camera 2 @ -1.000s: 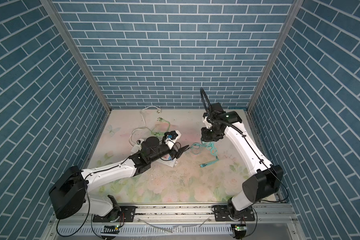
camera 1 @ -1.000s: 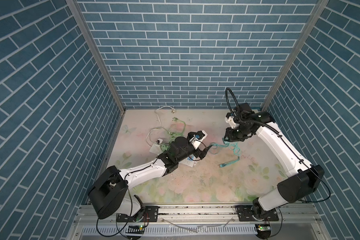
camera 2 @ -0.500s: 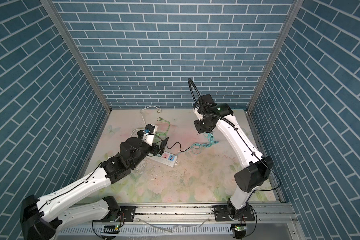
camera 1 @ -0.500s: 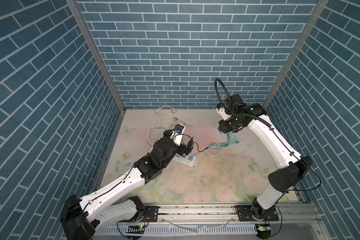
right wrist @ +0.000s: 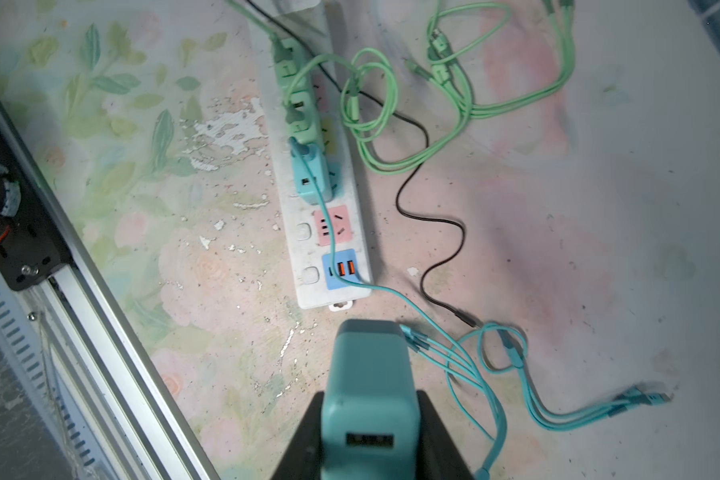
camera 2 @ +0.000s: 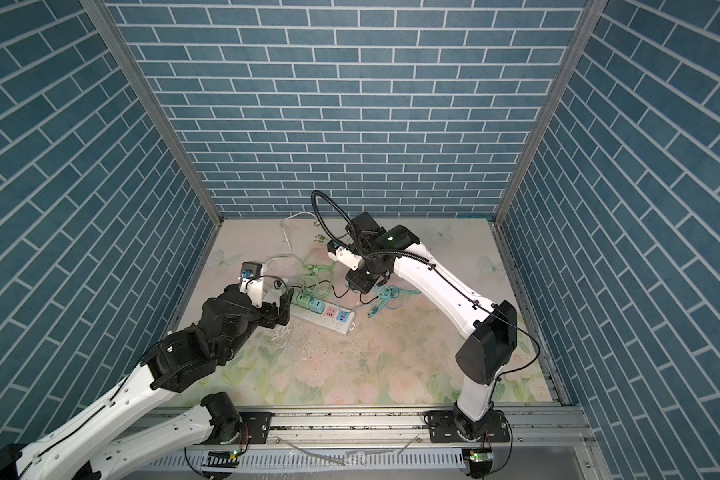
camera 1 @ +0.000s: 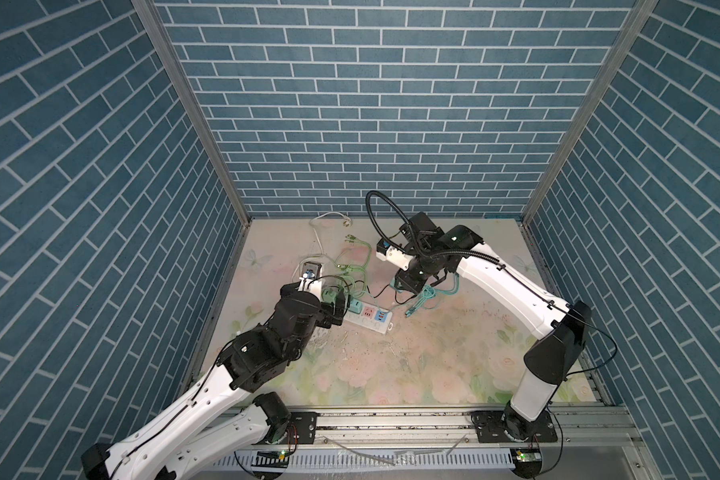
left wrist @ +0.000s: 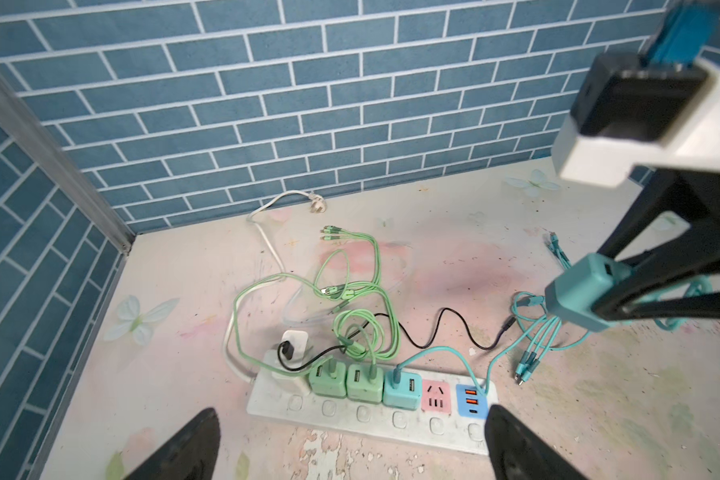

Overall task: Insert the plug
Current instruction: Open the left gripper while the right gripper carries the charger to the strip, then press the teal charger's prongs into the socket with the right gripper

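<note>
Snugly, teal plug (right wrist: 368, 361) between fingers (right wrist: 304, 440) of right gripper (right wrist: 371, 397), apart from power strip (right wrist: 308, 295)

One power strip (left wrist: 375, 424); two green chargers (left wrist: 327, 378) (left wrist: 364, 380); two teal chargers (left wrist: 402, 388) (left wrist: 578, 291); one white adapter (left wrist: 299, 336); one black cable (left wrist: 509, 322).

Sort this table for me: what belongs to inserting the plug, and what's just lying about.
Job: teal charger in the right gripper; power strip; its free pink socket.

Lying about: two plugged green chargers; green cables; black cable; white cord; teal cables.
</note>
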### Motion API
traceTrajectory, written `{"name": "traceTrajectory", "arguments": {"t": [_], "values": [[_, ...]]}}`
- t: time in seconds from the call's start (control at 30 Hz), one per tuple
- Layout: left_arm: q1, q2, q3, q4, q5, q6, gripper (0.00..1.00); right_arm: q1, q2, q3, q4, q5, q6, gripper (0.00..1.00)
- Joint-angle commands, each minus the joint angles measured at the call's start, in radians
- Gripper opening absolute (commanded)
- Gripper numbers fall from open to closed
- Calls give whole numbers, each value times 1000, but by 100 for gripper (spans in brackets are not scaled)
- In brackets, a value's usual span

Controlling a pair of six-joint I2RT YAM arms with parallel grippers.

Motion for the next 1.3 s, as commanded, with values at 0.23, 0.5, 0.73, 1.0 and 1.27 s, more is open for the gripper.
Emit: {"name": "traceTrajectory", "arguments": {"t": [0.23,0.5,0.73,1.0,1.27], "values": [[4,-70,12,-161,-83,-107,100,120,96,-61,55,-42,-110,0],[4,-94,0,-163,-88,-113,100,132,196,0,72,-36,-112,0],[4,-153,-13,-173,-95,-108,100,142,275,61,78,23,-94,0],[4,-210,-44,-184,-109,-116,100,146,327,82,92,22,-90,0],[4,-236,-40,-217,-134,-117,100,150,344,91,122,40,-72,0]]}}
